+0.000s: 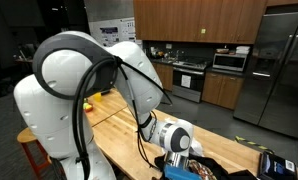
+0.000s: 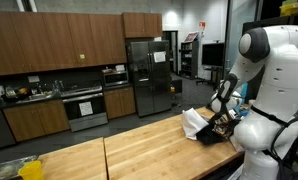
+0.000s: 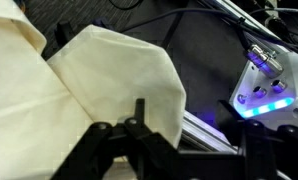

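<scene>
In the wrist view the gripper (image 3: 194, 128) sits low in the frame with its dark fingers (image 3: 139, 118) spread apart and nothing visibly clamped between them. Just ahead lies a cream cloth (image 3: 109, 70), loosely bunched. Its long axis runs from the upper left down towards the gripper, and a blunt corner points at the gap between the jaws. It sticks out over the counter's edge. Beside it to the right is a silver device (image 3: 261, 98) glowing blue. In an exterior view the cloth (image 2: 194, 120) lies at the far end of the wooden counter (image 2: 139, 150), under the gripper (image 2: 221, 112). Beyond stands a steel refrigerator (image 2: 147, 70).
</scene>
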{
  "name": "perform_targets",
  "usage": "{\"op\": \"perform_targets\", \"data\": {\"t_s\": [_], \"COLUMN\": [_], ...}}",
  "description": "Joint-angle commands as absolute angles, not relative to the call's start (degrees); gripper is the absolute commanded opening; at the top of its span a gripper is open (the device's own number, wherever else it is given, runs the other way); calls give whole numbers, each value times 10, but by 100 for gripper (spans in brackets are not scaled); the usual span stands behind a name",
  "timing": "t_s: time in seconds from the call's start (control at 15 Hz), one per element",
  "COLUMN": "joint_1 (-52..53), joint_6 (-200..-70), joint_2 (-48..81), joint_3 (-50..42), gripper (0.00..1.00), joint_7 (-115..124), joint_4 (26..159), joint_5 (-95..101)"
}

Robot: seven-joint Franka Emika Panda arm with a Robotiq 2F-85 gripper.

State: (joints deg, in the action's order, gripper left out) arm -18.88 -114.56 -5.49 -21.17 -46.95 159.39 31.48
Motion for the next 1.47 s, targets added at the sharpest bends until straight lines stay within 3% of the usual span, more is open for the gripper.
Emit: {"op": "perform_targets", "data": {"t_s": [0.0,0.07,0.13,0.47,0.53,0.73,1.2,1.33,1.4], "joint_1": [-191,-191,-191,-192,-193,-197,-203,-206,-209], "joint_6": [-1145,-1145,-1145,-1140,-1141,-1141,-1134,-1135,-1134], "joint_2": [-55,-55,-55,-12,-5,17,20,12,5], "joint_3": [-209,-209,-209,-201,-201,-205,-210,-212,-215], "gripper": [74,74,93,100,75,68,12,0,0], "joint_7": [-470,-470,-470,-320,-289,-211,-147,-148,-152], "joint_4": [1594,1594,1594,1581,1581,1581,1584,1585,1586], "joint_5": [314,314,314,312,313,302,294,296,299]}}
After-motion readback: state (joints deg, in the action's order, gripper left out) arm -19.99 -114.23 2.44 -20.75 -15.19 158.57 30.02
